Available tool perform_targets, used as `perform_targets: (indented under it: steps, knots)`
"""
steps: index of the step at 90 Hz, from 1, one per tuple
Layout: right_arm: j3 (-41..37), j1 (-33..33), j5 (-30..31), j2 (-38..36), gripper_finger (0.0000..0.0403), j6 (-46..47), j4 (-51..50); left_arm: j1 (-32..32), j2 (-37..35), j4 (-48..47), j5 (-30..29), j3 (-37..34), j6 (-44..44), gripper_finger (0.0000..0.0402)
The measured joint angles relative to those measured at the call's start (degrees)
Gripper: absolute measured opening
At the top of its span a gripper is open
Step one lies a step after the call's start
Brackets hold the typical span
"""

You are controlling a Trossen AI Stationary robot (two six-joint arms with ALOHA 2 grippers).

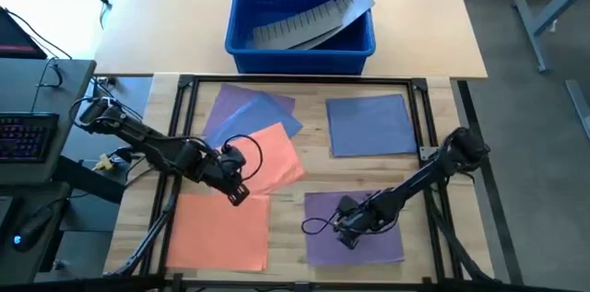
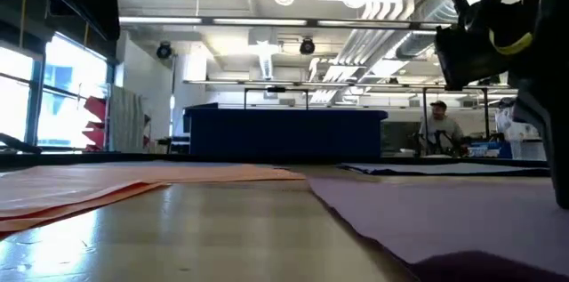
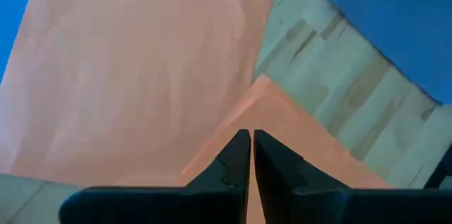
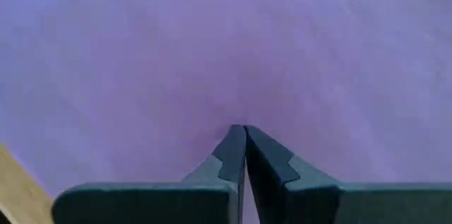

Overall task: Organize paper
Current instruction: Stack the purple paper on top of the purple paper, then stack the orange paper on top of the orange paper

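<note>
Several sheets of paper lie flat inside the black frame. A tilted orange sheet (image 1: 272, 158) overlaps a purple one (image 1: 241, 108) and a blue one (image 1: 286, 124). A second orange sheet (image 1: 221, 229) lies near left, a blue sheet (image 1: 371, 124) far right, and a purple sheet (image 1: 355, 227) near right. My left gripper (image 1: 238, 192) is shut above the near orange sheet's far right corner (image 3: 263, 86); in the low view it hangs clear of the table. My right gripper (image 1: 348, 235) is shut over the near purple sheet (image 4: 226, 47). My right gripper comes from above, slanting down, with its shut fingertips (image 4: 236, 139) at the middle of the near purple sheet (image 4: 244, 111). A dark shadow gathers right at the tips. The sheet lies flat on the table. I cannot tell for sure whether the tips touch it.
A blue plastic bin (image 1: 241, 43) with a grey ridged strip (image 1: 309, 20) in it stands on the far table. The black frame (image 1: 304, 80) borders the work area. A keyboard (image 1: 23, 135) sits off the left side. Bare wood (image 1: 313, 168) shows between the sheets.
</note>
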Motion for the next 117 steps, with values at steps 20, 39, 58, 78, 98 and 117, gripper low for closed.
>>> perform_targets:
  steps: [20,39,58,78,98,117]
  knots:
    - [-0.4,-3.5,2.3,-10.4,0.0,-0.8,-5.8,0.0,0.0,0.0,0.3,0.6,-4.2,0.0]
    - [-0.3,-11.3,1.3,-20.8,0.0002,-6.7,-1.5,0.2,0.1,-1.4,1.5,-1.0,-11.5,0.0]
    - [-0.1,-25.9,-9.6,-17.8,0.0072,-17.6,11.3,2.5,0.2,-0.1,4.6,-10.4,-15.5,0.0]
    - [2.0,-38.9,-19.9,-5.6,0.0186,-19.0,21.3,6.8,0.2,13.7,7.5,-20.6,-2.2,0.0]
    - [9.6,-45.7,-22.5,6.6,0.0241,-18.7,21.2,9.8,0.2,17.0,7.3,-25.7,9.8,0.0]
    - [17.6,-46.0,-25.2,14.9,0.0243,-14.6,21.3,11.1,0.2,22.6,7.5,-29.2,17.2,0.0]
